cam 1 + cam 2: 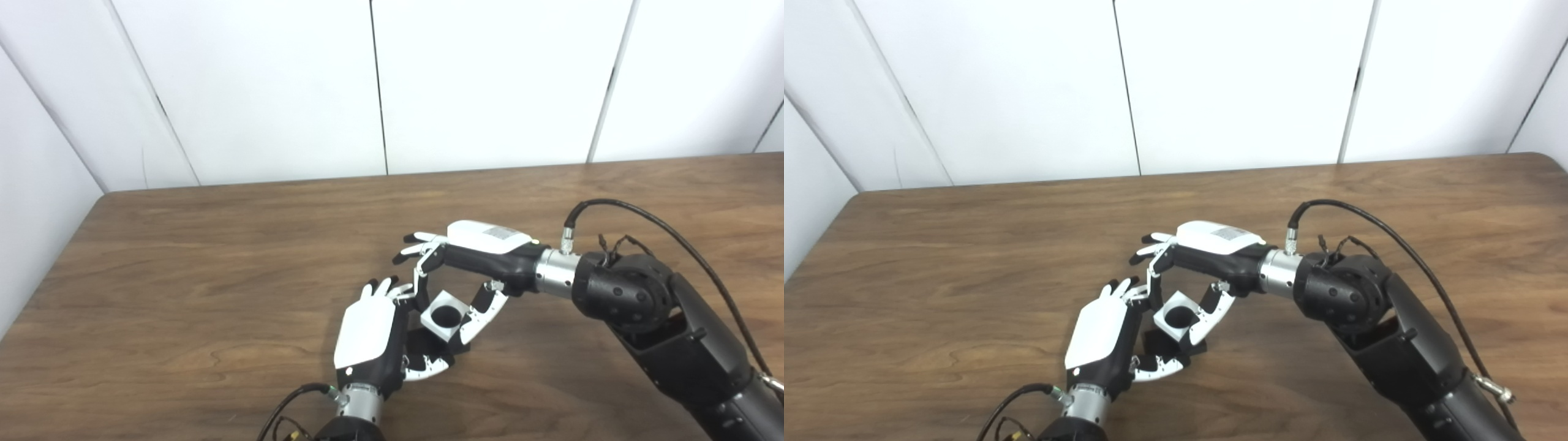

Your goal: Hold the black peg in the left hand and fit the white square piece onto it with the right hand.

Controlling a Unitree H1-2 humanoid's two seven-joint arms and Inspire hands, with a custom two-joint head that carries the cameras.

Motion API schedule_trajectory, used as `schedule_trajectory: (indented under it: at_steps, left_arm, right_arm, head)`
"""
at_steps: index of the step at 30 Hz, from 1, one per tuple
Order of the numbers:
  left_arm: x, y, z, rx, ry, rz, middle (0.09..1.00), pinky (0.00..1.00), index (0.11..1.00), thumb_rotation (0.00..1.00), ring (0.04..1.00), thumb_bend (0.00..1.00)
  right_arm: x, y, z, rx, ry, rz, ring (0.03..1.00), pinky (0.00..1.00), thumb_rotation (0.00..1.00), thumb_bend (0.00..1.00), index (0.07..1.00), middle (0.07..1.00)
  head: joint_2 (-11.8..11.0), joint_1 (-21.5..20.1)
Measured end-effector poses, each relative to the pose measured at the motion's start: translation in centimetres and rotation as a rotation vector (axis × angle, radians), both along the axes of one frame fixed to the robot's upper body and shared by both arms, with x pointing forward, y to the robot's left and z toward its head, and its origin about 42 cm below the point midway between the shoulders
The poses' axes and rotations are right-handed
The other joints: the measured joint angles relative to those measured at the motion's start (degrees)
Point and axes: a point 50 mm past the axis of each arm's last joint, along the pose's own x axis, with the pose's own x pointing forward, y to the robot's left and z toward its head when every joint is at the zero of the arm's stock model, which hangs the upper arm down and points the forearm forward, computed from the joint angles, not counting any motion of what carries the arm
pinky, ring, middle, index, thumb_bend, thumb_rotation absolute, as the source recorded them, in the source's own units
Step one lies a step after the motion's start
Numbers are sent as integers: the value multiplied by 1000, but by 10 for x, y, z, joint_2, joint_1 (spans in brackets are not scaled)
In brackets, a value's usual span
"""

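White square piece (443,315): white block with a round dark hole through its face, held above the counter near the middle of the scene, its face tilted up toward the cameras.
Black peg (429,350): dark object just below and on the near side of the white square piece, largely hidden by the hands; whether it has entered the hole cannot be told.
Right hand (484,257): comes in from the right, back upward; one of its fingers (421,278) and the thumb close on opposite sides of the white square piece, the remaining fingers stretched out to the left, apart from the piece.
Left hand (370,337): comes in from the near edge, white back facing the cameras, its thumb and one finger holding the black peg beneath the piece, the other fingers stretched out away from it.
Counter (214,275): brown wood-grain surface under both hands.
Wall (275,92): white panels with dark seams at the far side.
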Motion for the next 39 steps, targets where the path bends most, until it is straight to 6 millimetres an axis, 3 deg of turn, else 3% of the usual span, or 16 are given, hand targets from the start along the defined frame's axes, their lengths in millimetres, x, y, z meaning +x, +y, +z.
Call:
schedule_trajectory:
  at_steps: [22, 24, 26, 32, 39]
  left_arm:
    - [0, -1, 0, 7, -4, -3, 837, 1000, 487, 89, 954, 511]
    - [0, -1, 0, 7, -4, -2, 839, 1000, 487, 89, 956, 511]
    - [0, -1, 0, 7, -4, -2, 840, 1000, 487, 89, 956, 512]
    - [0, 0, 1, 6, -3, -1, 840, 1000, 487, 87, 956, 512]
    - [0, 0, 1, 6, -2, -1, 839, 1000, 486, 88, 952, 512]
  right_arm:
    - [8, 0, -13, -25, 35, -17, 981, 855, 141, 525, 491, 893]
    - [8, 0, -13, -25, 35, -17, 975, 847, 176, 846, 581, 890]
    - [8, 0, -14, -28, 36, -21, 973, 855, 214, 961, 639, 892]
    - [9, -1, -14, -37, 42, -36, 968, 874, 289, 1000, 748, 902]
    - [10, -2, -14, -41, 48, -42, 965, 867, 296, 1000, 772, 905]
  head:
    - [-1, -3]
    - [-1, -3]
    - [-1, -3]
    - [0, -4]
    - [2, -6]
